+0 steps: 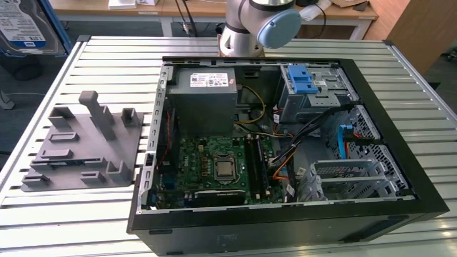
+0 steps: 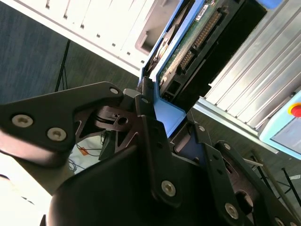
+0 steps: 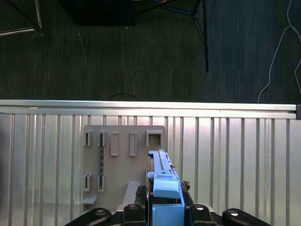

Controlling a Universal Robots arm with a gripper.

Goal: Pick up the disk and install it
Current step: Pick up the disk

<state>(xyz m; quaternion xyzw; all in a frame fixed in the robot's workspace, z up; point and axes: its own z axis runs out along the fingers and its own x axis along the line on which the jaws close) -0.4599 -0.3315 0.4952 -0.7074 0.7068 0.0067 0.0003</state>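
The slatted aluminium tabletop [image 1: 107, 69] carries an open tower computer case [image 1: 286, 235] lying on its side, with the motherboard, the power supply and the drive cage [image 1: 314, 91] exposed. Beside the case, on the exterior view's left, sits a grey moulded parts holder [image 1: 78, 144] with empty slots and posts.

The disk [image 1: 25, 27] is off the tabletop. It shows in the upper corner on the exterior view's left, label facing out in its blue carrier, well apart from the case. In the first wrist view it hangs edge-on above the grey holder. In the second wrist view its green circuit-board side is turned to the camera.

The hand [image 2: 167, 117] is clamped on the blue carrier, with a black finger pressed against each side of the frame.

Judging by this, the pick-up is done and the install has not begun, so the work is in the carry stage. Installing would call for carrying the disk across to the case and turning it to match a free bay. The carrier must be square to the bay's rails and clear of the loose cables near the cage.
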